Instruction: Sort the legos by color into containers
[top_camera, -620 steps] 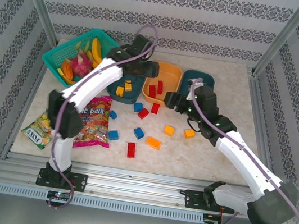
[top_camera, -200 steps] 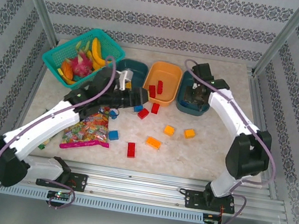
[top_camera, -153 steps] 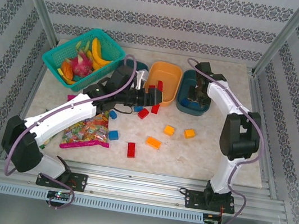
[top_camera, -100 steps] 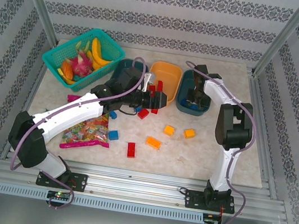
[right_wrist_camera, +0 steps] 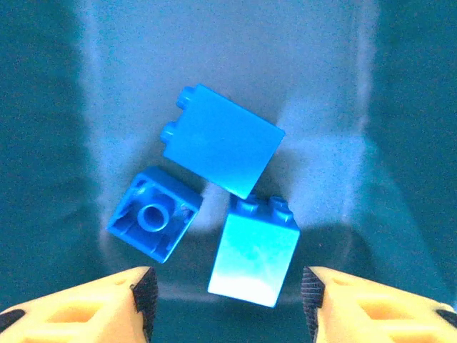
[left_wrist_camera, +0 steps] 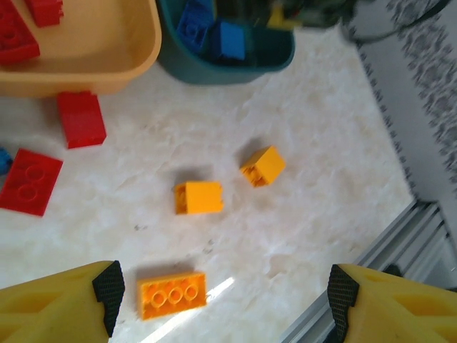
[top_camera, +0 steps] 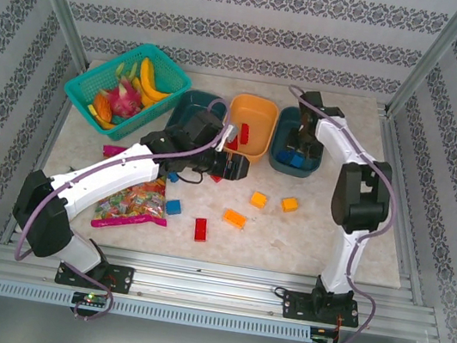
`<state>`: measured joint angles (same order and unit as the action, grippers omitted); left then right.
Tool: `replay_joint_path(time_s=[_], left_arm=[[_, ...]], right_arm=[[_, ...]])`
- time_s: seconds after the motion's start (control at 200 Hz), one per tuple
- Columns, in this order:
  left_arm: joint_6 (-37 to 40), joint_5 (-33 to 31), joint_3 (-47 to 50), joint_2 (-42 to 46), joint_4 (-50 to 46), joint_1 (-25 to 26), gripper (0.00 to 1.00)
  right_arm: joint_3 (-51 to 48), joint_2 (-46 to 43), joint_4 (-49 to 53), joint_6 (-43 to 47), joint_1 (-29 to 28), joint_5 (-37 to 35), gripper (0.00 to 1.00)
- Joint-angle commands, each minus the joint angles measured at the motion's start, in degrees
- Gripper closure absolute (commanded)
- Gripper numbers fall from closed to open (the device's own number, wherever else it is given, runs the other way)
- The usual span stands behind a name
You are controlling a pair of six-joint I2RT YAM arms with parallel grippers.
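Right claw (right_wrist_camera: pixel 225 296), jaws apart, hangs over blue plastic bricks (right_wrist_camera: pixel 221 139) in dark teal plastic tray (right_wrist_camera: pixel 43 107); best lift clear. Left claw (left_wrist_camera: pixel 225 294), spread and empty, above orange rectangular plastic brick (left_wrist_camera: pixel 171 294) on marble worktop (left_wrist_camera: pixel 307 214): centre, then descend.

R pincer (right_wrist_camera: pixel 226 284) now open, blue lego (right_wrist_camera: pixel 253 250) loose
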<state>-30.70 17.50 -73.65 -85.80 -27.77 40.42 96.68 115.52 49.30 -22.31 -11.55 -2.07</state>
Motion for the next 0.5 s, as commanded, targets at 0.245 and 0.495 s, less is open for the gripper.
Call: replay_joint_path(time_s=[0.245, 0.495], left_arm=[[-3.15, 0.24, 2.69, -3.08, -10.09, 4.27, 0.22], [-32.64, -0.85, -4.99, -10.86, -17.26, 4.32, 0.21]], right_arm=[[-24.01, -34.05, -6.93, -1.56, -7.92, 2.11, 0.37], [-44.60, -55.76, -7.83, -8.53, -18.55, 6.93, 0.35]])
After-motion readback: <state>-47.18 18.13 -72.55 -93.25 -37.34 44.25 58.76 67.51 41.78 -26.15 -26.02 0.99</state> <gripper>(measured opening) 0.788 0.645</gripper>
